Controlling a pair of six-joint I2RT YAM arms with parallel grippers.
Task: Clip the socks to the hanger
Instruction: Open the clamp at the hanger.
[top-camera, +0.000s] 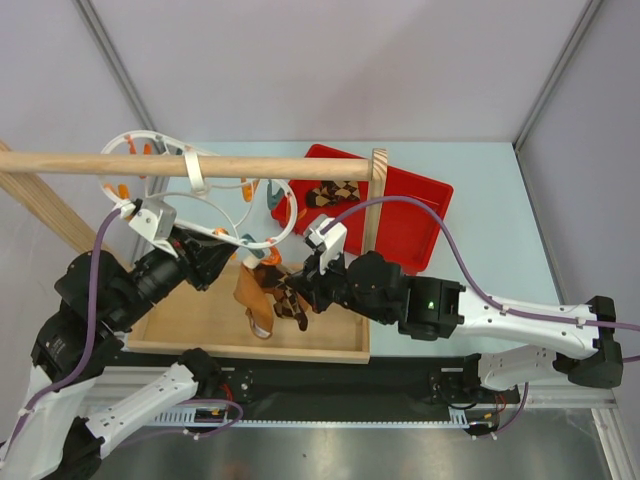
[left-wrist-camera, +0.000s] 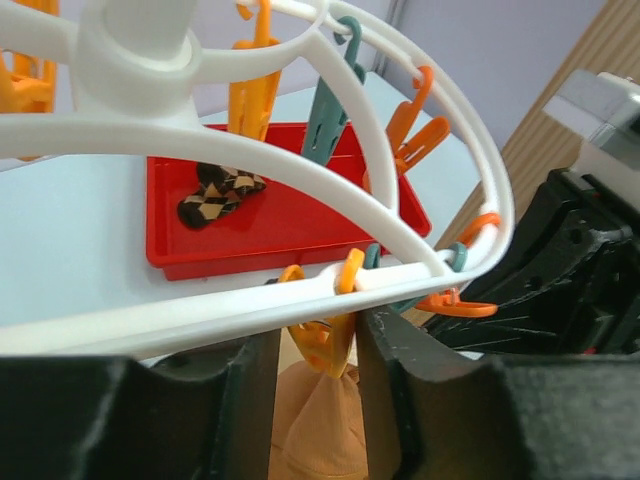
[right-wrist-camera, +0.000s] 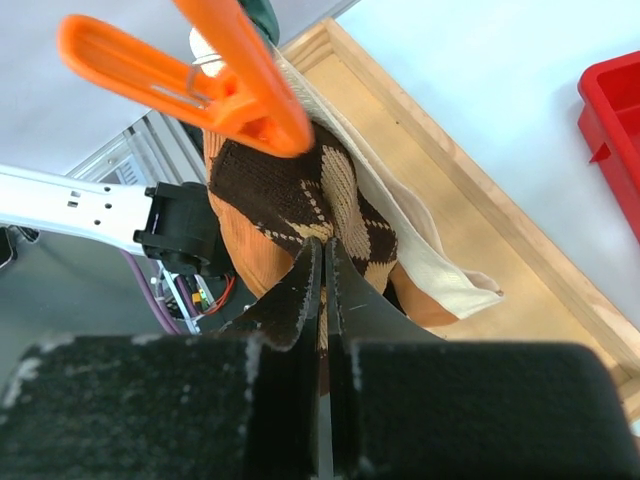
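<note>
Under the hanger (top-camera: 290, 215) | right gripper (right-wrist-camera: 322, 250) clamped on one sock (right-wrist-camera: 290, 195) | left gripper (left-wrist-camera: 315, 350) pinching orange peg (left-wrist-camera: 332, 340) | clipping apparently unfinished | second sock (top-camera: 335, 192) lies in red tray (top-camera: 415, 215)

From my left gripper (left-wrist-camera: 318, 350), I'm looking up under the hanger (left-wrist-camera: 150, 318).
Its fingers (left-wrist-camera: 250, 400) flank an orange peg (left-wrist-camera: 330, 335), tan fabric (left-wrist-camera: 320, 430) hanging beneath; I can't judge contact. Far left, an argyle sock (left-wrist-camera: 220, 192) lies in the red tray (left-wrist-camera: 300, 225).
</note>
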